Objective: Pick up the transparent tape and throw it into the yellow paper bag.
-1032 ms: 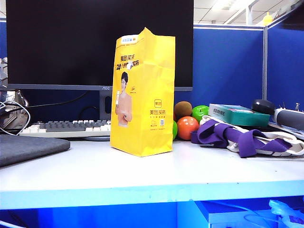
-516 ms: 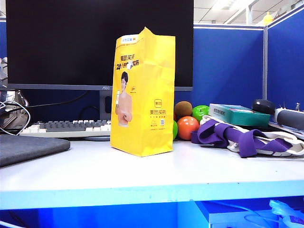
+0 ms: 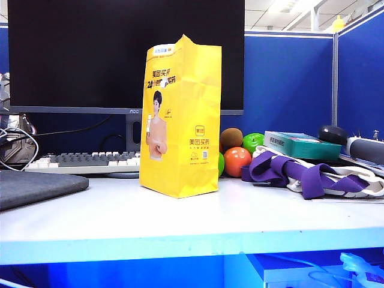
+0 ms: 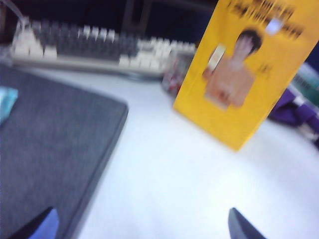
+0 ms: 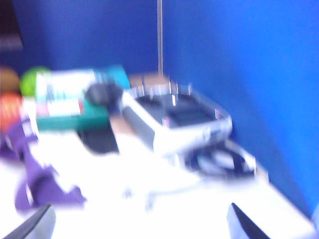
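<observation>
Tall bright yellow paper bag (image 3: 180,117) stands upright on the white desk (image 3: 198,219). Left end effector (image 4: 139,224) and right end effector (image 5: 139,221) hang spread apart, empty.

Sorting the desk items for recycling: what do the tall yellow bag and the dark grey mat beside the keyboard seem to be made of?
The tall yellow bag looks like matte printed paper: sharp folded edges, creased sides, standing stiffly upright. The dark grey mat looks like soft fabric or felt, with a dull, slightly fuzzy surface and rounded edge; whether it has a foam core cannot be told.

Office cubicle: blue partition walls (image 3: 288,84), monitor (image 3: 120,54), keyboard (image 3: 90,161), white desk (image 3: 180,222).
</observation>
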Controlling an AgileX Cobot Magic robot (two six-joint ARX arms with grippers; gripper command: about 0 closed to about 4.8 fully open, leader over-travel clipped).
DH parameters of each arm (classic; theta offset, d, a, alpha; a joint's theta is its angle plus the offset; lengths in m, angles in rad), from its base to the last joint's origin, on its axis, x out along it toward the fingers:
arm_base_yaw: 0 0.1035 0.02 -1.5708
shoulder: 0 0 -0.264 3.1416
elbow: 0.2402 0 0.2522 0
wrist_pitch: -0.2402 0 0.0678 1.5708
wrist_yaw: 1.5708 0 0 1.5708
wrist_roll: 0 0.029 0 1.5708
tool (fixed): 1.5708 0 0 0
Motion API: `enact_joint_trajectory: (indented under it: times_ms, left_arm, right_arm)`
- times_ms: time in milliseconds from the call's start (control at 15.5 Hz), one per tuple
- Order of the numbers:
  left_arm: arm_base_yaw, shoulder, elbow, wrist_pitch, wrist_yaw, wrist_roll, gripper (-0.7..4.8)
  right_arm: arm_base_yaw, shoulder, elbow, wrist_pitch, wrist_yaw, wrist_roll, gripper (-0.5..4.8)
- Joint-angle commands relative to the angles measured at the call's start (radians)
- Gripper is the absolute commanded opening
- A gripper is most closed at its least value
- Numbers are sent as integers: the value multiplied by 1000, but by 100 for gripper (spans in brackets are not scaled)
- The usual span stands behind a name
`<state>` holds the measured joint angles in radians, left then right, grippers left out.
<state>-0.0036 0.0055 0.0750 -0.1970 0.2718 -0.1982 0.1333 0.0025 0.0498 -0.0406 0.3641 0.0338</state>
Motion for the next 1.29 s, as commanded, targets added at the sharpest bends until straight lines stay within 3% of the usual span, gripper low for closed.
enact_joint_trajectory:
  times_ms: [65, 194, 710, 968, 1290]
  left_arm:
    - [-4, -1, -56, 23, 1, 3, 479]
    - [-3, -1, -63, 87, 2, 3, 479]
    - [11, -1, -66, 81, -2, 3, 479]
    - [9, -1, -66, 79, -1, 3, 479]
    - [9, -1, -66, 79, 1, 3, 479]
  right_arm:
    - [2, -1, 3, -75, 0, 0, 479]
    - [2, -1, 3, -110, 0, 0, 479]
    - [3, -1, 1, -126, -13, 0, 479]
    - [2, -1, -48, -106, -118, -2, 479]
    - [2, -1, -48, -101, -124, -2, 479]
